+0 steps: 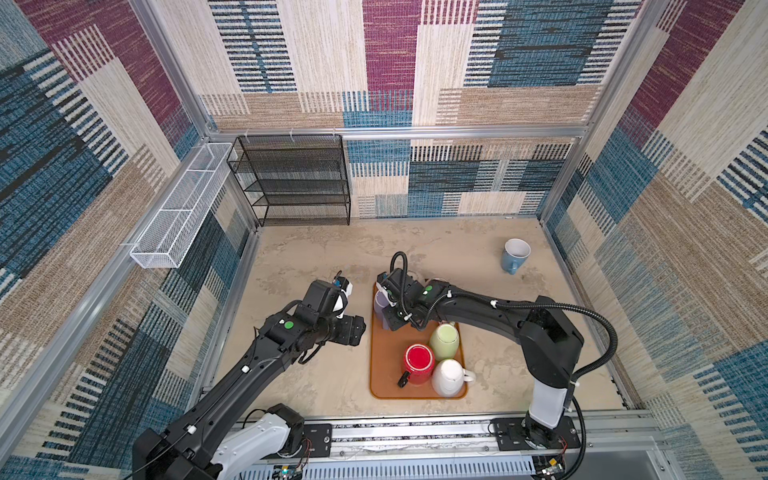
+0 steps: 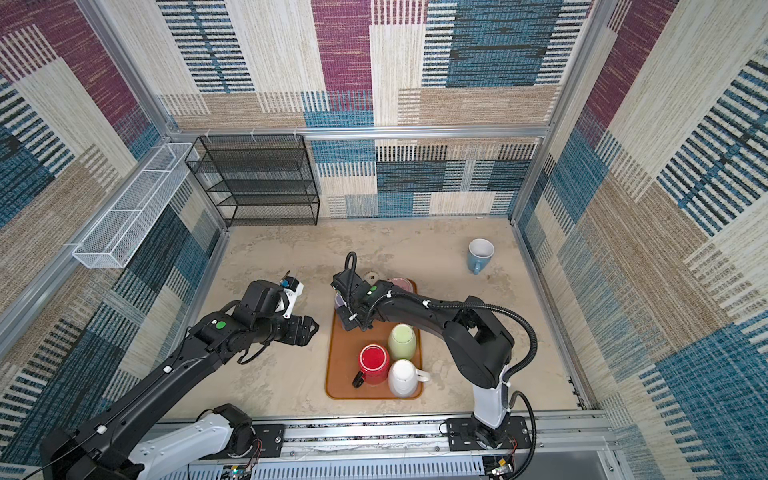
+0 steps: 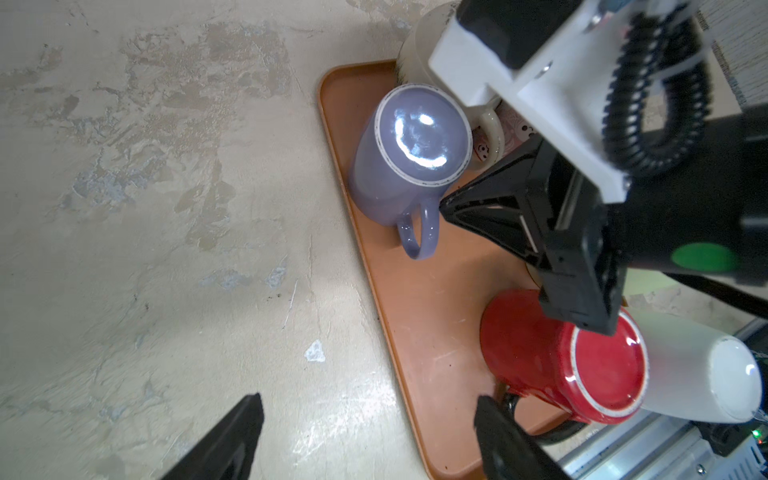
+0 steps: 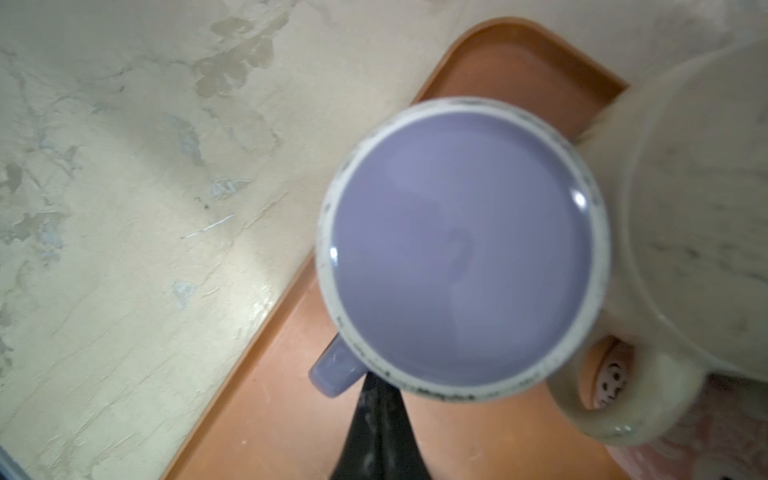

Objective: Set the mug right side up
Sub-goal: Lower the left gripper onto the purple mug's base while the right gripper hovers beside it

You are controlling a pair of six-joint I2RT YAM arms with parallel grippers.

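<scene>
— What is hard to see?
— In both top views my right arm [image 1: 478,305] covers most of the lavender mug [image 1: 379,300]; only a sliver shows. The cream mug [image 4: 685,208] beside it is cut off.
— And your claws?
— My right claw [image 4: 374,392] is pinched shut, tip just beside the handle [image 4: 332,372]; whether it touches, I cannot tell. The mug stands bottom-up in a corner of the orange tray [image 3: 415,291]. My left claw [image 3: 369,400] gapes wide, empty, above the desk [image 3: 166,249].
</scene>
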